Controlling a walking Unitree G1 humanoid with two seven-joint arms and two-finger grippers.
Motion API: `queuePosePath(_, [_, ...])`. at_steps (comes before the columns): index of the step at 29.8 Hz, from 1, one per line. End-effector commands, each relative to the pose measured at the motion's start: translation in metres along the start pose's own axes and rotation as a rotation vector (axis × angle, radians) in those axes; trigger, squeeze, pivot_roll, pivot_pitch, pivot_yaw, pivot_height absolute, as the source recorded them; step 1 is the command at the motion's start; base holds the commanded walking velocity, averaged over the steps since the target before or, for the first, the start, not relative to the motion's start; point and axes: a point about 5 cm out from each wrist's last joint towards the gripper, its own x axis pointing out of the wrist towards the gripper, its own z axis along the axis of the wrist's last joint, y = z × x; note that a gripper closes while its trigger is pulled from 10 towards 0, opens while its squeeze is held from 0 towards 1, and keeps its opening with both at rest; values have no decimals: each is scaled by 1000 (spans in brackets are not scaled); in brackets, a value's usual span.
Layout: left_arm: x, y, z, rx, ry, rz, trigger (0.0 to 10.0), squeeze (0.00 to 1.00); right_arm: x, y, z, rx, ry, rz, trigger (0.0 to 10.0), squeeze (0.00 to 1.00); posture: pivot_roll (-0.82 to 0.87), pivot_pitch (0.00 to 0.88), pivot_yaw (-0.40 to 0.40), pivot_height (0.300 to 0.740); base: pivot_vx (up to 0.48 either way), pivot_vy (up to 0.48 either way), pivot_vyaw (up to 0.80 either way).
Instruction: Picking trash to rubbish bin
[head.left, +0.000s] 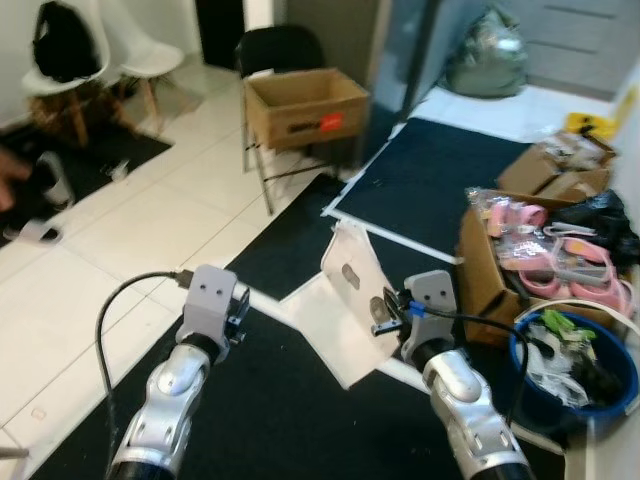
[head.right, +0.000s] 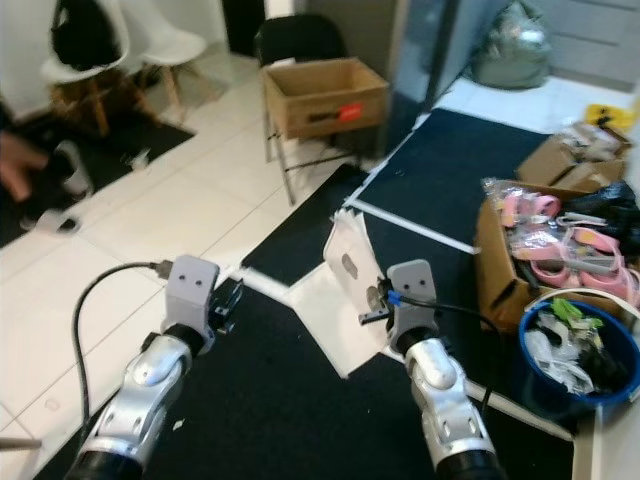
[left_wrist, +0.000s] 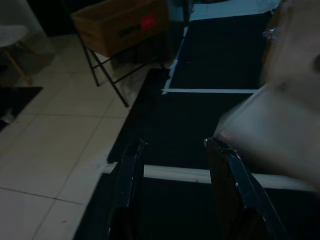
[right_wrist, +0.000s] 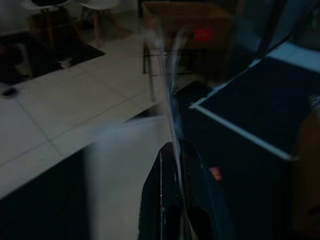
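My right gripper (head.left: 382, 312) is shut on a folded white sheet of packaging (head.left: 352, 268), which stands upright in it above the dark mat. In the right wrist view the sheet (right_wrist: 167, 80) runs edge-on straight up from the closed fingers (right_wrist: 172, 200). A blue rubbish bin (head.left: 625, 375) full of scraps stands at the right, beside my right arm. My left gripper (left_wrist: 175, 150) is held out over the dark mat with its two fingers (left_wrist: 127, 175) apart and nothing between them.
The other panel of the held piece sticks out above the mat. An open carton of pink items (head.left: 490, 270) stands beside the bin. A brown box rests on a black chair (head.left: 300, 105) ahead. White chairs (head.left: 110, 60) stand at the far left.
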Motion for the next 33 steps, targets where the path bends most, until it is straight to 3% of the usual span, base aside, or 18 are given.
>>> queuePosePath(1, [-5, 7, -12, -18, 57, 17, 10000, 0, -3, 8, -10, 20, 29, 32, 10000, 0, 44, 80, 108, 740, 0, 0, 0])
queuePosePath(9, [-3, 17, -13, -58, 61, 81, 10000, 0, -4, 10, -15, 27, 38, 42, 10000, 0, 44, 88, 97, 740, 0, 0, 0])
queuePosePath(11, [-4, 18, -14, -100, 67, 97, 10000, 0, -3, 11, -15, 30, 42, 44, 10000, 0, 37, 93, 91, 740, 0, 0, 0])
queuePosePath(14, [-5, 19, -17, -91, 90, 105, 10000, 0, -2, 11, -15, 34, 46, 40, 10000, 0, 31, 100, 83, 740, 0, 0, 0])
queuePosePath(33, [-5, 11, -19, -104, 77, 87, 10000, 0, -6, 11, -22, 63, 74, 18, 10000, 0, 6, 123, 55, 740, 0, 0, 0])
